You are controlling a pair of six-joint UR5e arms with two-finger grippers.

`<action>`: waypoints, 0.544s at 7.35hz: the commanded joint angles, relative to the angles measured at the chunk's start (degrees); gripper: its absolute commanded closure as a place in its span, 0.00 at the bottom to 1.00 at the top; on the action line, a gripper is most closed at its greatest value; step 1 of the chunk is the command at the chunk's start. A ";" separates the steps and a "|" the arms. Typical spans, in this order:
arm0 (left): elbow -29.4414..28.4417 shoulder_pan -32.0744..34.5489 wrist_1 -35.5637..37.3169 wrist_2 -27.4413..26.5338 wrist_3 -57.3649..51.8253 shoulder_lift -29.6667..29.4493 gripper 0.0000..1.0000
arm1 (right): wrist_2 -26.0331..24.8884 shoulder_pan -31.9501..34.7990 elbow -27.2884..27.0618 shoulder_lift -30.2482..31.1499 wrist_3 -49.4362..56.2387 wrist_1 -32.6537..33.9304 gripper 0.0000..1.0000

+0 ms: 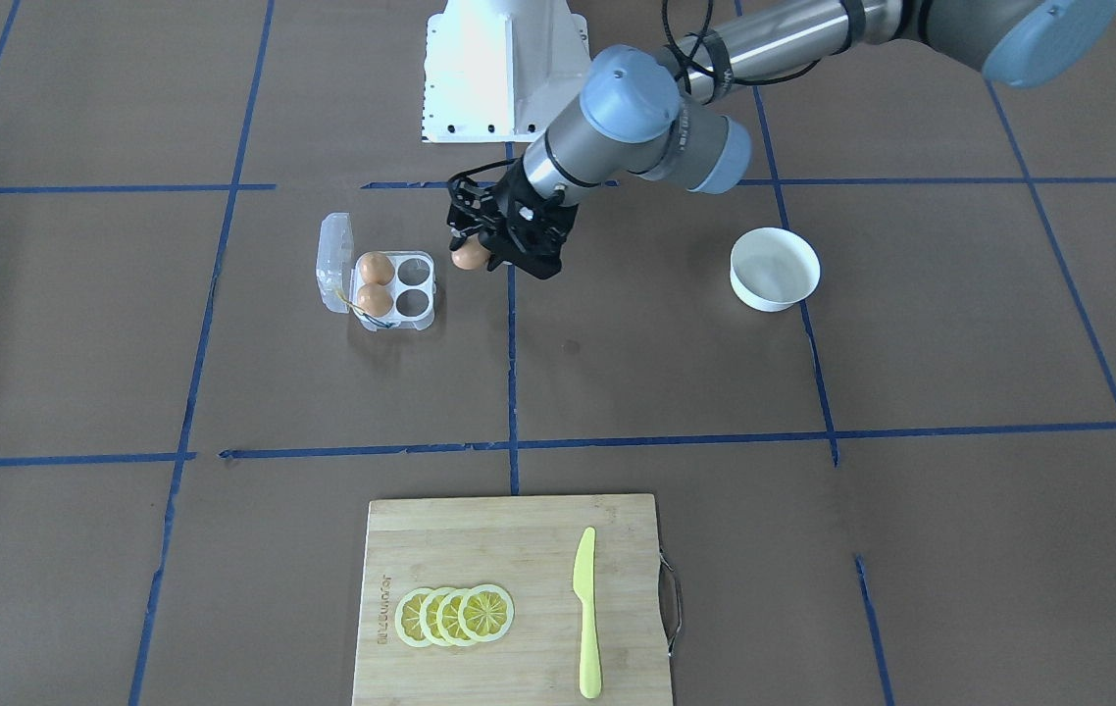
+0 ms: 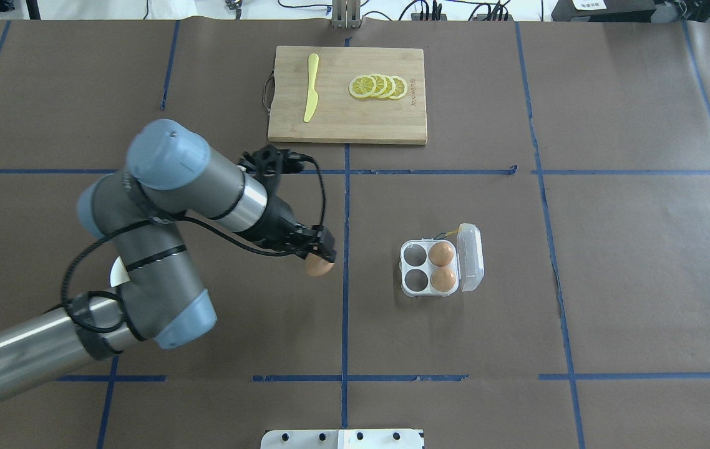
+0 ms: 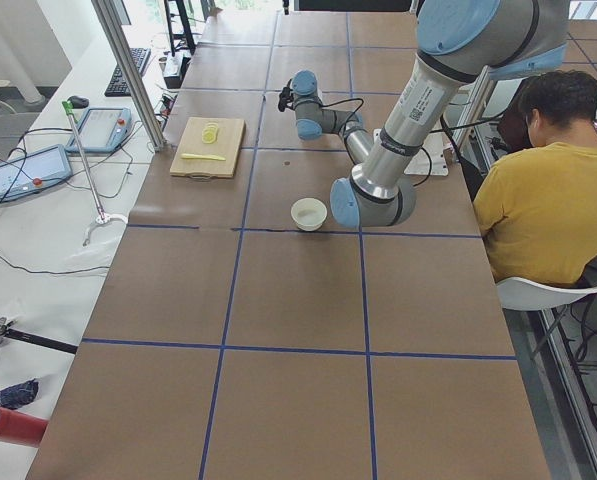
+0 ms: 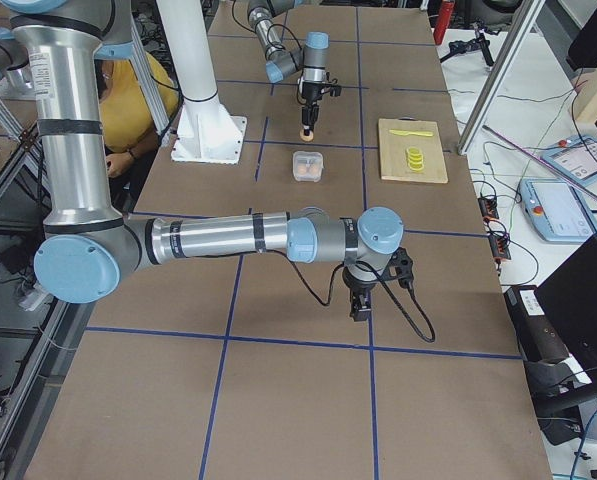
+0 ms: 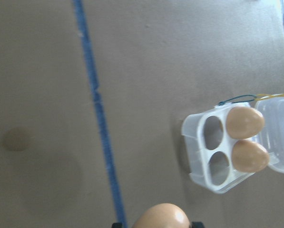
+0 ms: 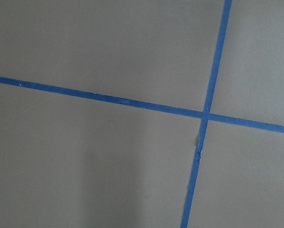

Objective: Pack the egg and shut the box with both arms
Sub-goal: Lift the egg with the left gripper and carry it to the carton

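Holding one egg [image 1: 469,257], left claw [image 2: 319,258], two eggs [image 2: 442,254] in box [image 2: 409,270], lid [image 2: 471,257] open

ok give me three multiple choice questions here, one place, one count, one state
1. Where is the loose egg? A in the left tool, above the table beside the box; B inside the box; C on the table.
2. How many eggs sit in the box? A one; B two; C four.
3. The box's lid is: A shut; B missing; C open.
Answers: A, the tool grips it clear of the box; B, two cells filled, two empty; C, it lies folded back beside the cells.
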State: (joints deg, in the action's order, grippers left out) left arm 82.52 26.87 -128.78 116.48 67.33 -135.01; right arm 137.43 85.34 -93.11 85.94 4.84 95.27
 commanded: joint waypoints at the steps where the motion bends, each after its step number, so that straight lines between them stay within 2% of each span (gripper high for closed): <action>1: -5.51 -1.99 -2.44 -4.06 0.17 -5.07 1.00 | 0.12 0.00 -0.14 0.02 0.00 -0.08 0.00; 4: -6.05 -2.70 -3.32 -5.29 0.17 -5.61 1.00 | 0.82 0.00 -0.41 0.02 -0.09 -0.08 0.00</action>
State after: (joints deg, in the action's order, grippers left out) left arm 76.67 24.52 -131.59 112.19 67.44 -140.43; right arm 137.84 85.34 -93.42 85.96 4.76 95.19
